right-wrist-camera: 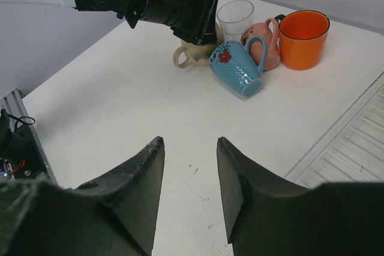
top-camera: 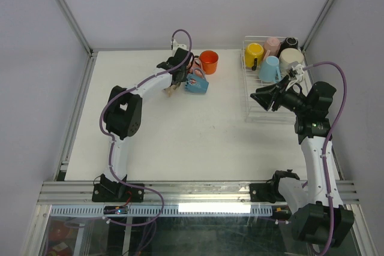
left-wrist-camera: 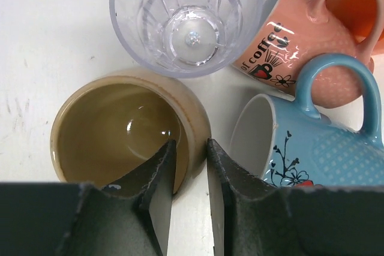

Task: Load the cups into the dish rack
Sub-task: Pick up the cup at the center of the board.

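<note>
Beige mug (left-wrist-camera: 114,130): tipped on its side on the counter (top-camera: 180,136), in the far cluster with the glass tumbler (left-wrist-camera: 186,16), pink mug (left-wrist-camera: 306,46), blue mug (left-wrist-camera: 318,148) and orange mug (top-camera: 209,62).
Left tool (left-wrist-camera: 191,169): closing on the beige mug's near wall, one finger inside the mouth and the other outside.
Right tool (right-wrist-camera: 189,145): released and holding nothing; it hovers over the near part of the dish rack (top-camera: 249,117).
Key relation: the dish rack lies well off to the left tool's right, across bare counter. The right arm is nearer the rack, the left arm nearer the loose cups.
Tight spot: the blue mug lies on its side just beside the outer finger, so a straight upward lift looks safest.
Loaded cups (top-camera: 270,69): five, crowded at the rack's far end.
Hard to make out: the top view hides the beige mug under the left tool. Its handle is out of the left wrist view. Whether the blue mug touches it, I cannot tell. The rack's clear walls barely show.
</note>
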You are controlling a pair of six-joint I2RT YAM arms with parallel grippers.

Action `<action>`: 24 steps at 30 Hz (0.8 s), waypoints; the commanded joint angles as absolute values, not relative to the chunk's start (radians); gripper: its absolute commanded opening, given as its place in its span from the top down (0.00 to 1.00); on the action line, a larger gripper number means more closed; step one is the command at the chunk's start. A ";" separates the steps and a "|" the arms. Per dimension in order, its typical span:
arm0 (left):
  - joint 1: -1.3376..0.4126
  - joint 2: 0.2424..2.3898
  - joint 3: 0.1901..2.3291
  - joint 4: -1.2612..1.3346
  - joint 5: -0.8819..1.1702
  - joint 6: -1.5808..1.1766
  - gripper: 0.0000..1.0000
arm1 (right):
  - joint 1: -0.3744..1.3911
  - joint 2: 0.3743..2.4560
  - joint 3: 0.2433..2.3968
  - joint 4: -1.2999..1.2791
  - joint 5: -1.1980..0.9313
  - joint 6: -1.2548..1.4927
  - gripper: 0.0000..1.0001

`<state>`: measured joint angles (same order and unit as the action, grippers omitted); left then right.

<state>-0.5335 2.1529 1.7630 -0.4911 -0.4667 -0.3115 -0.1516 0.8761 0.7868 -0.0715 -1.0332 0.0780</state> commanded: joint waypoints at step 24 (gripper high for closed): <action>-0.500 1.700 1.301 -0.212 -0.299 -0.417 1.00 | -0.144 0.865 0.770 0.007 -1.055 0.116 0.56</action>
